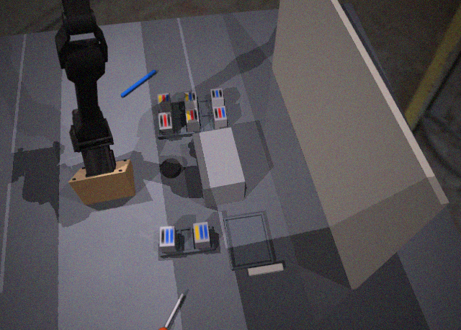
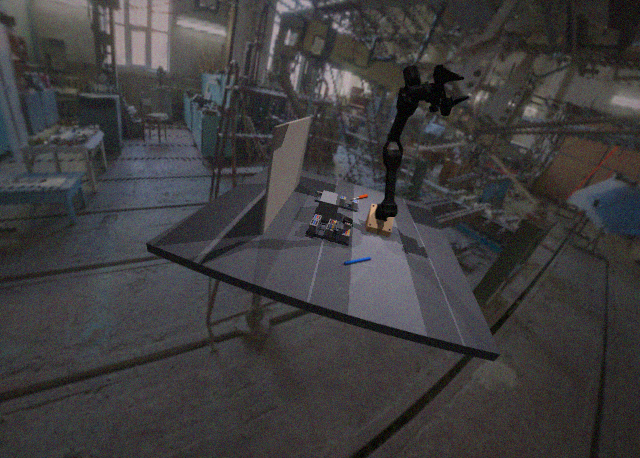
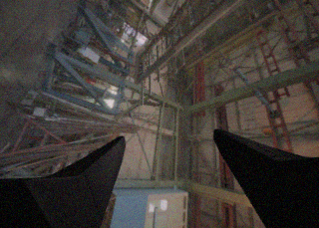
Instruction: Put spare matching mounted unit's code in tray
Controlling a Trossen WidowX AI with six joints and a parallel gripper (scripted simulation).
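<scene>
My gripper (image 2: 466, 87) (image 3: 168, 136) is open and empty, raised high over the arm's base and pointing away from the spares. Six striped spares stand in a rack (image 1: 176, 134) in the top view, among them a black-red-red one (image 1: 165, 122) and a black-red-blue one (image 1: 220, 116). A second rack (image 1: 186, 252) holds a black-blue-blue spare (image 1: 167, 238) and a yellow-blue-blue one (image 1: 201, 234). A pale grey box (image 1: 223, 158) (image 2: 329, 197), perhaps the mounted unit, stands between the racks; no code on it shows. The tray (image 1: 253, 264) is a dark-rimmed rectangle, empty.
A tall beige panel (image 1: 335, 114) (image 2: 288, 169) stands beside the box and tray. A black round thing (image 1: 170, 168) is near the box. A blue stick (image 1: 138, 83) (image 2: 357, 261), a screwdriver (image 1: 173, 310) and a beige strip (image 1: 265, 269) lie on the table.
</scene>
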